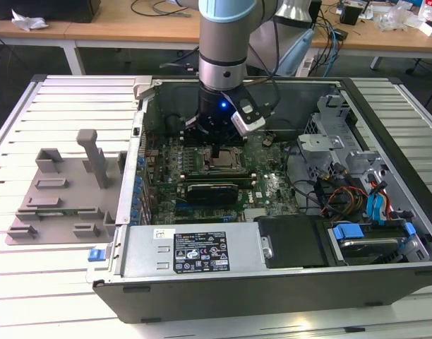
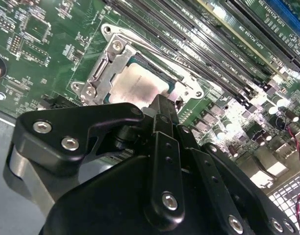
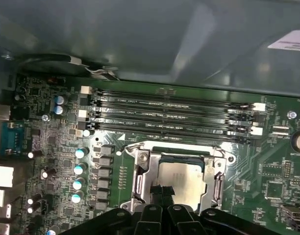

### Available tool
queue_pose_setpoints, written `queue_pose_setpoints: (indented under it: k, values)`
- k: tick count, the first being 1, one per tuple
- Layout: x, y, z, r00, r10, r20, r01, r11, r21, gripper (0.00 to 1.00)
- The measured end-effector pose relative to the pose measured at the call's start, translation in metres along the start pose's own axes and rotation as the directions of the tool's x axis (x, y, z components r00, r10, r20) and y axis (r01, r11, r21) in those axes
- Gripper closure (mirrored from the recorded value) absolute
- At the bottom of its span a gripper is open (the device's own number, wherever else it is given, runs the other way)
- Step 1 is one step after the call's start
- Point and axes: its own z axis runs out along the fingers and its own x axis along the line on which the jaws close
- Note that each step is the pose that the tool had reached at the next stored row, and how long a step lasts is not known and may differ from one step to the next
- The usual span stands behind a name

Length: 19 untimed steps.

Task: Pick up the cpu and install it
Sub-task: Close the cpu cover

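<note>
Where gripper (image 3: 162, 192) hangs: directly above cpu (image 3: 184, 177), lying flat in socket (image 3: 139, 171).
Fingers (image 3: 157, 191): pressed together, holding nothing.
Axis: square, none.

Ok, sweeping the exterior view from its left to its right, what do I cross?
Gray fixture tray → gripper over the cpu in its socket → black cover → blue-handled drive.
</note>
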Motion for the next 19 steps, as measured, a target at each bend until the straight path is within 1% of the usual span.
queue_pose_setpoints:
  k: [6, 19]
  values:
    - [0.0008, 0.0001, 0.0005, 1.0, 0.0, 0.0002, 0.0, 1.0, -0.0001, 0.89]
    - [0.0026, 0.0004, 0.0044, 1.0, 0.0, 0.0001, 0.0, 1.0, 0.0024, 0.89]
